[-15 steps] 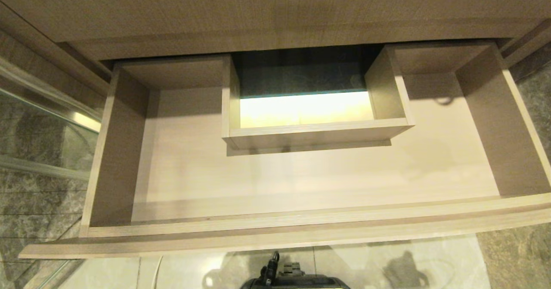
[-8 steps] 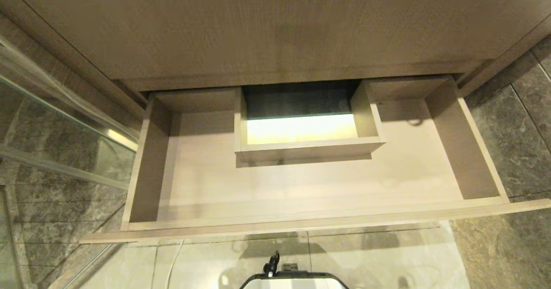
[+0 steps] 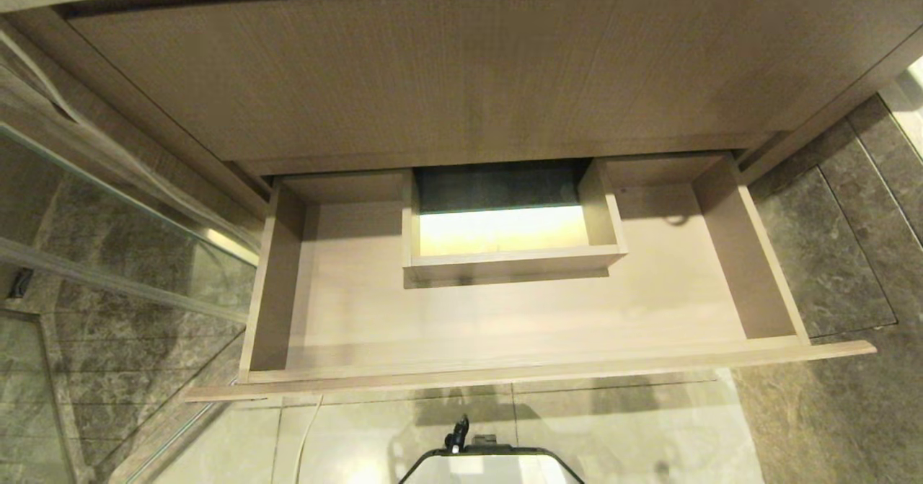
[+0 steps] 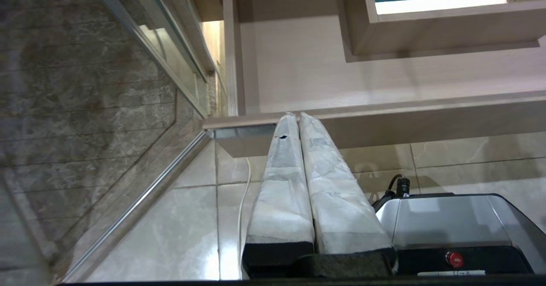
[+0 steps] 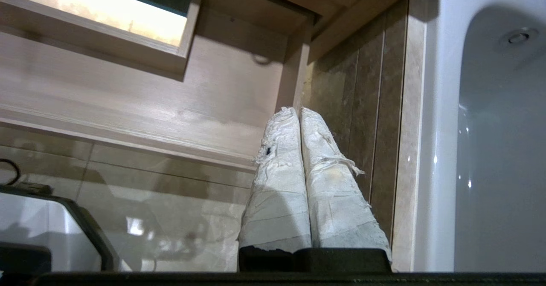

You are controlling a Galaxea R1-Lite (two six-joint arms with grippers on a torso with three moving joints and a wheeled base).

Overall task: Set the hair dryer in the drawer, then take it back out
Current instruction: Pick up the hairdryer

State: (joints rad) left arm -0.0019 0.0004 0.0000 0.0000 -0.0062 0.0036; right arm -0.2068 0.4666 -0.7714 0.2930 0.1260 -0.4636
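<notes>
The drawer (image 3: 519, 370) stands pulled out, wide and shallow in light wood grain, with a rectangular cut-out box (image 3: 513, 259) at the middle of its back. Nothing lies inside it. The hair dryer is out of view. Neither gripper shows in the head view. In the left wrist view my left gripper (image 4: 297, 115) is shut with nothing in it, its wrapped white fingers pointing at the drawer's front left corner (image 4: 239, 122). In the right wrist view my right gripper (image 5: 297, 110) is also shut and empty, near the drawer's right end (image 5: 128, 119).
A plain wood cabinet panel (image 3: 461, 73) overhangs the drawer's back. A glass shower panel (image 3: 108, 253) stands at the left and a grey stone wall (image 3: 829, 253) at the right. A white tub (image 5: 490, 128) is beside the right gripper. A white cord (image 3: 306, 433) lies on the tiled floor.
The whole head view has shifted: the camera has risen and pulled back, so the drawer looks smaller and more of the cabinet front shows. The drawer itself stays as it was.
</notes>
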